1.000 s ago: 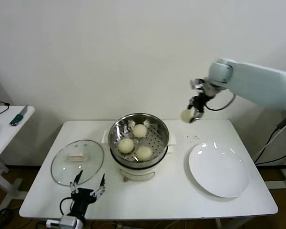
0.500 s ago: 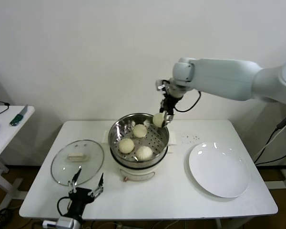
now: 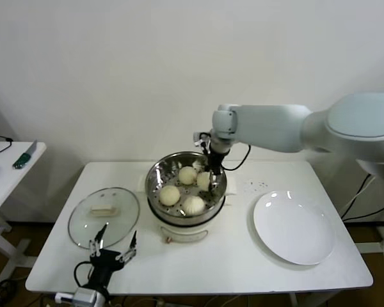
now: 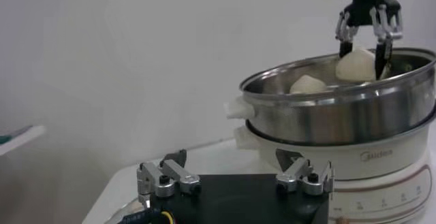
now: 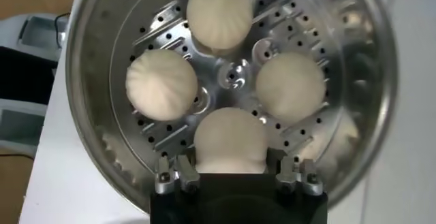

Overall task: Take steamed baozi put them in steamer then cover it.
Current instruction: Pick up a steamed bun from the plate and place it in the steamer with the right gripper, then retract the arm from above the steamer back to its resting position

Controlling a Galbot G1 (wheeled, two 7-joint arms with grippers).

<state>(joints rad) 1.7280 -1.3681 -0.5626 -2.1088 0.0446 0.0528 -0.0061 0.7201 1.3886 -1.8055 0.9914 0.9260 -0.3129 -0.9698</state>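
Glass is showing on the far left of the white table (image 3: 243,256), where the cover (image 3: 104,216) is lying flat with its cream handle facing up. Just in front of it, near the table's front edge, the left gripper (image 3: 112,246) is hovering with its fingers spread wide and nothing between them.

Moving to the middle, the steamer (image 3: 186,187) is sitting on its white pot base with three steamed baozi (image 3: 170,195) resting on the perforated floor. A fourth bun (image 3: 203,180) is sitting low inside the basket on its right side, and the right gripper (image 3: 210,178) is reaching down over the rim with its fingers clamped on that bun's two sides. From the right wrist camera, the held bun (image 5: 229,139) is sitting directly ahead of the fingers, close beside the other three, though whether it is touching the floor is not clear.

Farther right, a white plate (image 3: 294,227) is lying flat on the table, well apart from the steamer.
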